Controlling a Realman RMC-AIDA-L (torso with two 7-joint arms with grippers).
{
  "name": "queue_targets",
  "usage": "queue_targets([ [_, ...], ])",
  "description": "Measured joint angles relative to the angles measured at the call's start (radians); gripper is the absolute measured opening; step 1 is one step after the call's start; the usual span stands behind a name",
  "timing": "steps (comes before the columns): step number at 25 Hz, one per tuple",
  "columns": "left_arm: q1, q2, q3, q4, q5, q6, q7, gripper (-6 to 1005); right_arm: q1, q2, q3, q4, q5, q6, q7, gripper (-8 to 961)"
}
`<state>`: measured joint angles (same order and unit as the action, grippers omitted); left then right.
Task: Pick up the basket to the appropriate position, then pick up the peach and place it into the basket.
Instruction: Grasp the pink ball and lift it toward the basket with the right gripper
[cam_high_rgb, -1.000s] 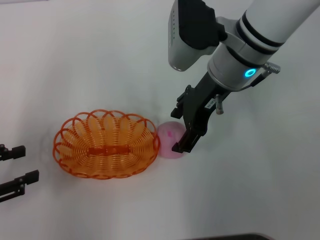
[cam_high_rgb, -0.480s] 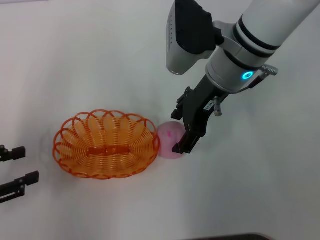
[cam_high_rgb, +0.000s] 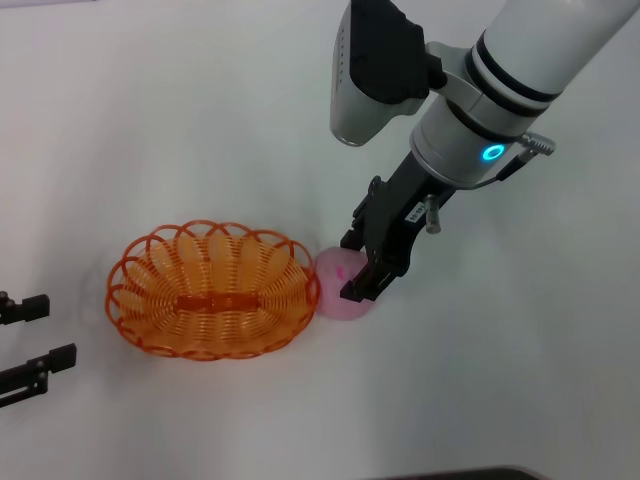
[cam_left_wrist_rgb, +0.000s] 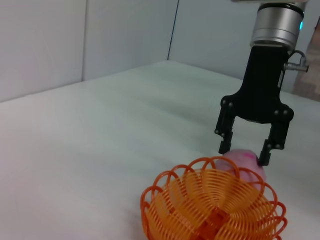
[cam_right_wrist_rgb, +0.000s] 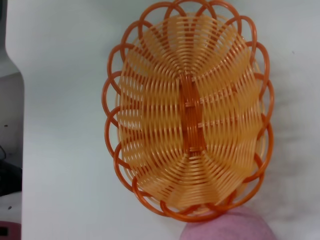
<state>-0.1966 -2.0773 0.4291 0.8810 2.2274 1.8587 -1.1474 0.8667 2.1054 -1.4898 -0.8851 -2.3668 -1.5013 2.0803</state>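
Note:
The orange openwork basket (cam_high_rgb: 210, 290) sits on the white table at the left of centre. It also shows in the left wrist view (cam_left_wrist_rgb: 210, 212) and the right wrist view (cam_right_wrist_rgb: 190, 110). The pale pink peach (cam_high_rgb: 333, 290) rests on the table against the basket's right rim, and shows in the left wrist view (cam_left_wrist_rgb: 248, 161) and the right wrist view (cam_right_wrist_rgb: 230, 226). My right gripper (cam_high_rgb: 350, 268) is open and stands over the peach, one finger on each side (cam_left_wrist_rgb: 244, 151). My left gripper (cam_high_rgb: 30, 335) is open and parked at the table's left edge.
The white table (cam_high_rgb: 150, 120) is bare apart from the basket and peach. In the left wrist view a pale wall (cam_left_wrist_rgb: 45, 45) stands behind the table's far edge.
My right gripper has stayed open and held its place over the peach. The basket, peach and left arm have not moved.

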Motion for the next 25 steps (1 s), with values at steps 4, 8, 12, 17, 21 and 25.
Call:
queue_targets([
  [4, 0.001, -0.003, -0.001, 0.006, 0.0, 0.003, 0.0, 642, 0.0, 0.0, -0.001, 0.0, -0.002, -0.002, 0.007, 709],
  [8, 0.0, -0.003, -0.001, 0.008, 0.0, 0.005, 0.0, 642, 0.0, 0.0, -0.001, 0.0, -0.005, -0.002, 0.013, 558],
  [12, 0.0, -0.004, -0.001, 0.015, 0.0, 0.006, 0.0, 642, 0.0, 0.0, -0.001, -0.003, -0.014, -0.003, 0.017, 376],
  [17, 0.0, -0.006, -0.001, 0.021, 0.0, 0.008, 0.0, 642, 0.005, -0.001, -0.001, -0.001, -0.045, -0.01, 0.028, 301],
  [21, 0.0, -0.006, -0.001, 0.021, 0.0, 0.008, 0.0, 642, 0.01, -0.001, -0.001, -0.001, -0.063, -0.027, 0.043, 284],
  [25, 0.0, -0.006, -0.001, 0.022, 0.0, 0.009, 0.0, 642, 0.01, -0.002, 0.004, -0.009, -0.072, -0.051, 0.046, 280],
])
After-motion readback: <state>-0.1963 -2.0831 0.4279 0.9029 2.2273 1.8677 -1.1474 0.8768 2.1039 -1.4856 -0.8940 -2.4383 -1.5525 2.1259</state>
